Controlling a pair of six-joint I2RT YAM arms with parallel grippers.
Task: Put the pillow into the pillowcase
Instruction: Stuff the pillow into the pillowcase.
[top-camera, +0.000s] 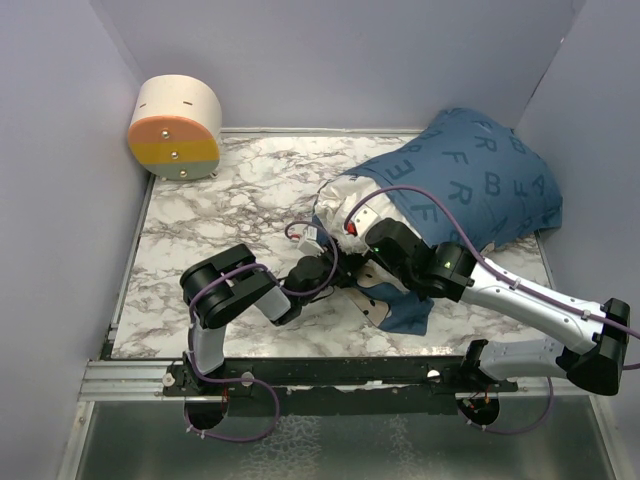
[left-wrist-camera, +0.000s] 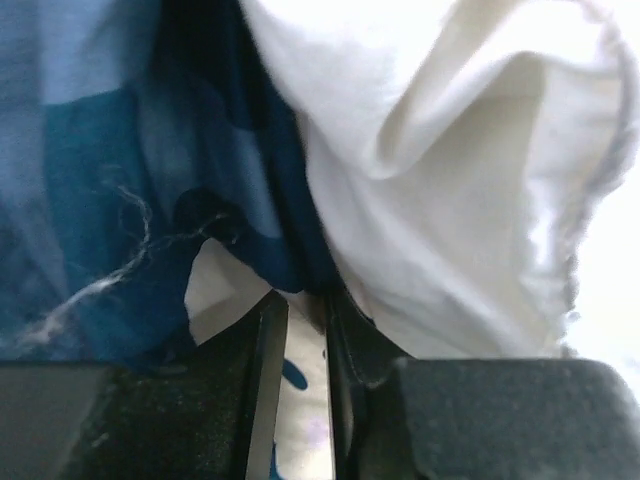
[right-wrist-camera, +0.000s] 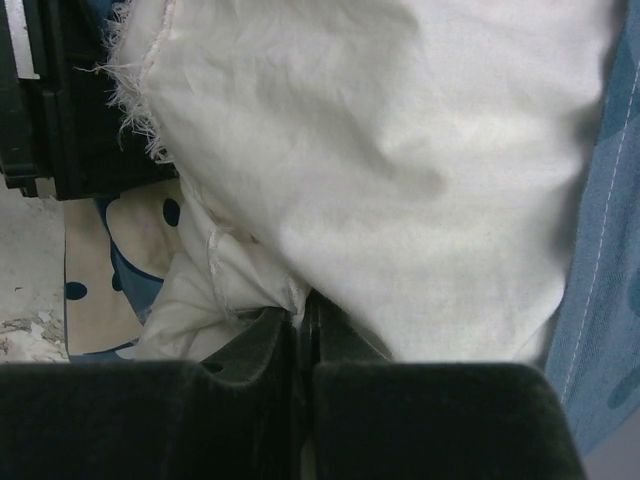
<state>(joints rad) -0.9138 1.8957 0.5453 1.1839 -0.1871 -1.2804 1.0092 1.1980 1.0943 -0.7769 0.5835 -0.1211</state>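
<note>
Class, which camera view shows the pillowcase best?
Top external: nearly the whole pillowcase shows, covering most of the pillow. Left wrist catches only close dark blue folds; right wrist only a blue strip at its right edge and a cream-and-blue patterned part at lower left.

The top camera looks down from high behind the near edge of the table (top-camera: 230, 210), taking it all in, with the pillow (top-camera: 338, 203) right of centre. Each wrist camera faces forward along its own jaws, pressed very close against the pillow; all three views share its bare white end.
</note>
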